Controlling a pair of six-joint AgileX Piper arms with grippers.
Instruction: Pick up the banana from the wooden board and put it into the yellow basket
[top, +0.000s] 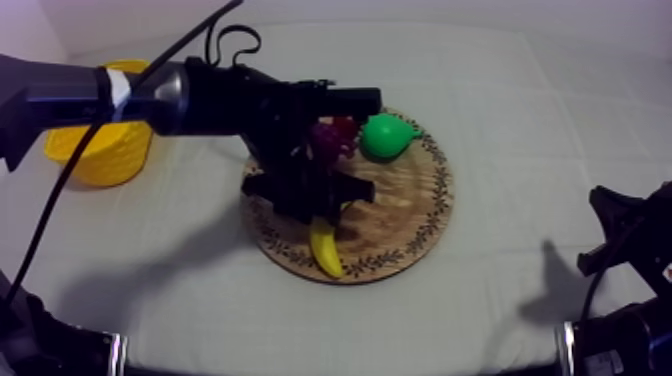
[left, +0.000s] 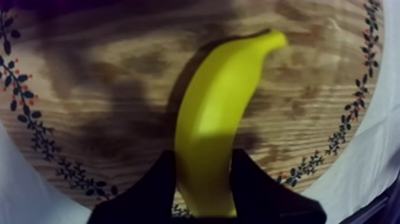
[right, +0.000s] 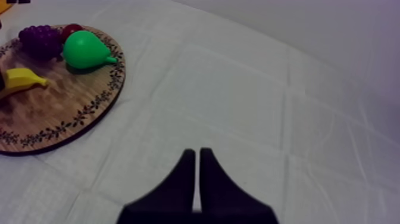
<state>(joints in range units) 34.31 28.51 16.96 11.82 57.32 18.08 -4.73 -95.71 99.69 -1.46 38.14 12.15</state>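
Banana (top: 324, 250) is at the near edge of the wooden board (top: 400, 215), one tip pointing toward the front rim. Left arm is reaching in from the upper left, and the left hand (top: 318, 215) is coming straight down over the fruit.

Left wrist view: the left hand (left: 202, 156) is closing around the banana (left: 214, 131). Both black fingers (left: 149, 190) are closing in on its sides near one end, and the rest of the fruit is stretching away across the board (left: 107, 89). It is throwing a dark shadow on the wood grain. I can't tell whether it is resting on the wood or slightly off it.

Yellow basket (top: 100, 150) is standing on the surface at the left, well apart from the board and partly behind the left arm.

Other fruit is sharing the far side of the board: a green pear (top: 383, 137), a bunch of grapes (top: 325, 140) just beside it, and a small red fruit (top: 345, 125) touching the grapes.

Right wrist view is showing the pear (right: 86, 50), the grapes (right: 40, 40), the small red fruit (right: 71, 28) and the banana's end (right: 21, 77) on the board (right: 65, 101). The right hand (right: 197, 152) is hanging over bare cloth, well apart from the board. Its fingers are lying together as a narrow wedge, gripping nothing.
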